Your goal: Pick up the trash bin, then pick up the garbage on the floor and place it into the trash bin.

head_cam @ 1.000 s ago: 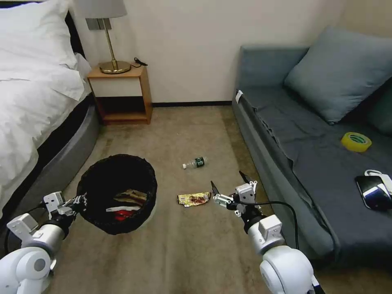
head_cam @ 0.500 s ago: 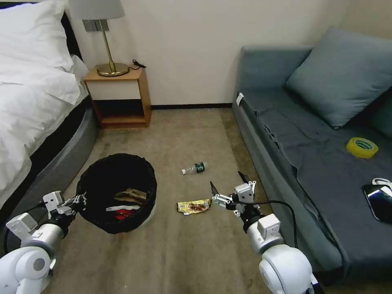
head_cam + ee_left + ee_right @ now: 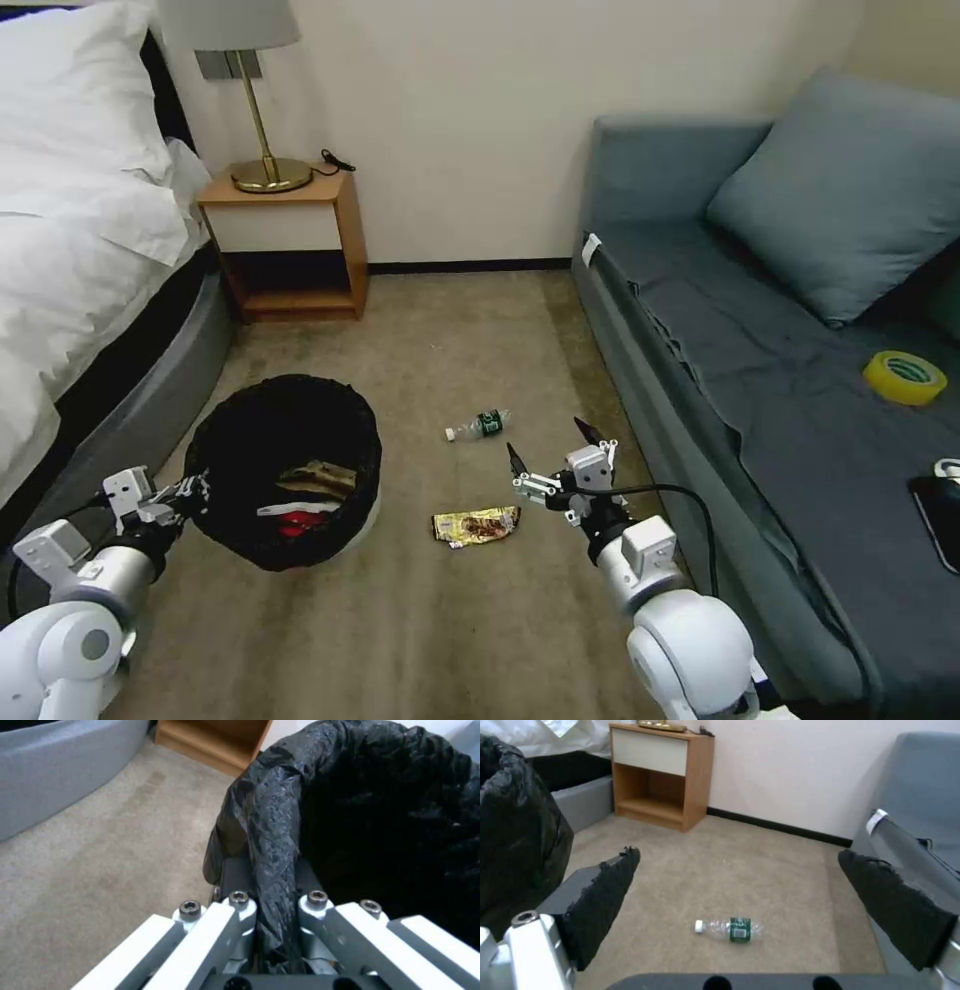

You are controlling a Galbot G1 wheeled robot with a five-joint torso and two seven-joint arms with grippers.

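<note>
Black-lined trash bin point(image 3: 285, 470) holding litter, gold wrapper point(image 3: 476, 525) – clear bottle point(image 3: 478, 425) lying on carpet

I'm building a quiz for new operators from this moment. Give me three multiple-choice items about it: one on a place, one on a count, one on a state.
1. Where does the small clear bottle lie?
A. on the sofa
B. on the carpet between bin and sofa
C. inside the bin

2. How many litter pieces lie on the floor outside the trash bin?
A. two
B. three
C. four

3. How is the right gripper?
A. shut on the bottle
B. shut on the wrapper
C. open, holding nothing

Answers: 1 B, it rests on carpet. 2 A, only the bottle and the gold-brown wrapper. 3 C, its fingers are spread above the floor, while the left gripper clamps the bin's rim.
</note>
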